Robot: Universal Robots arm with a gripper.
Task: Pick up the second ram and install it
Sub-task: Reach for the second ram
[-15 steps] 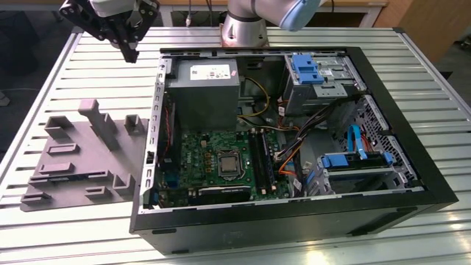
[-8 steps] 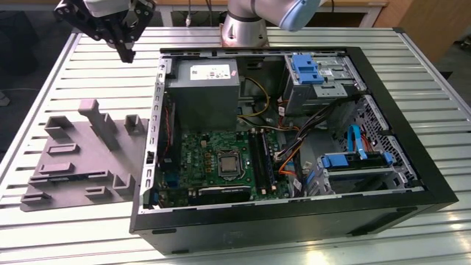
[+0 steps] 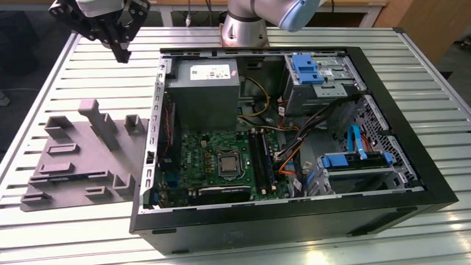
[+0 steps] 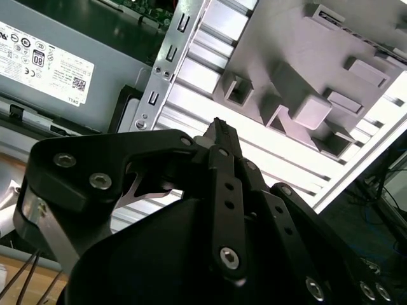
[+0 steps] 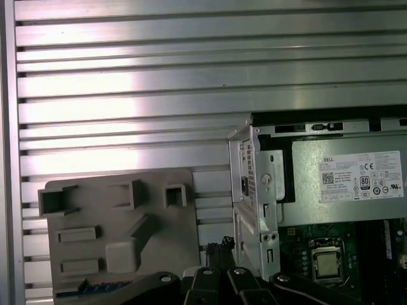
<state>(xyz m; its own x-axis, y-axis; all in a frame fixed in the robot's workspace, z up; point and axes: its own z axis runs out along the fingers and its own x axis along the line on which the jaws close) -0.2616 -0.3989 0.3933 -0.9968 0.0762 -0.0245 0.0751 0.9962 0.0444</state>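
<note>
My gripper point(image 3: 121, 54) hangs high over the slatted table, past the far end of the grey holder tray point(image 3: 88, 190) and to the exterior view's left of the open computer case point(image 3: 294, 221). Its dark fingertips point(image 4: 219, 126) meet in a point with nothing between them, so it is shut. A thin dark strip with blue glints, apparently the second ram point(image 3: 63, 178), lies flat in a recess near the tray's near end and also appears in the first wrist view point(image 5: 95, 288). The long dark memory slots point(image 3: 261, 160) sit beside the processor socket point(image 3: 229, 163) on the green board.
The grey power supply point(image 3: 207, 94) fills the case's back corner nearest my gripper. Blue drive brackets point(image 3: 309, 69) and bundled cables point(image 3: 294, 160) crowd the case's right side in the exterior view. Upright grey blocks point(image 3: 99, 124) rise from the tray. The arm's base point(image 3: 243, 27) stands behind the case.
</note>
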